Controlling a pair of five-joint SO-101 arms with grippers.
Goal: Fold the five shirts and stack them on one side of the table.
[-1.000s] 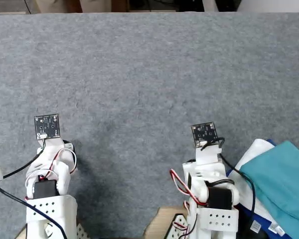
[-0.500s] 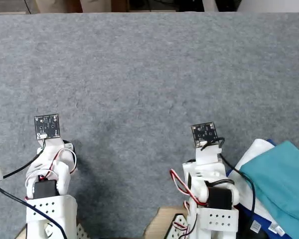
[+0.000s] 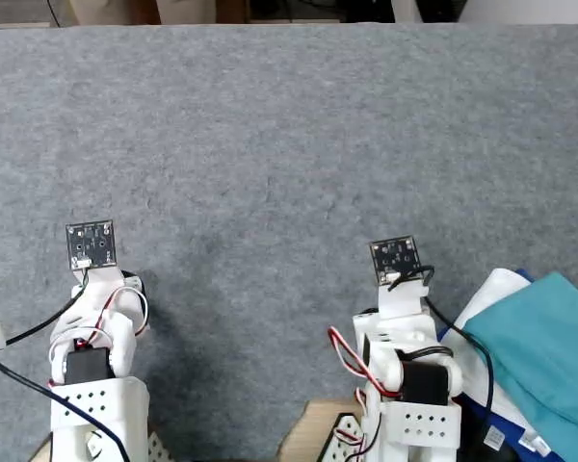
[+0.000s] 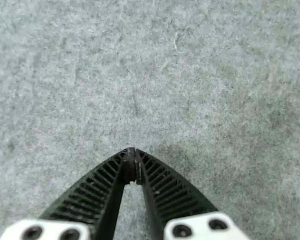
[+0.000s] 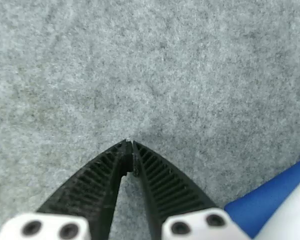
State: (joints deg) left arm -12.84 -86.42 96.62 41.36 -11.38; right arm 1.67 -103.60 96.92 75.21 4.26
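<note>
Nothing moves this past second: left pincer (image 4: 131,165) and right pincer (image 5: 128,157) stay closed, empty, over the table (image 3: 289,125); shirts (image 3: 549,346) piled at 4 o'clock, no folding under way.

I see the left arm (image 3: 94,332) and right arm (image 3: 405,337) folded low, side by side. The left gripper (image 4: 130,160) points downward, tips pressed together. The right gripper (image 5: 129,152) is likewise closed and empty.
</note>
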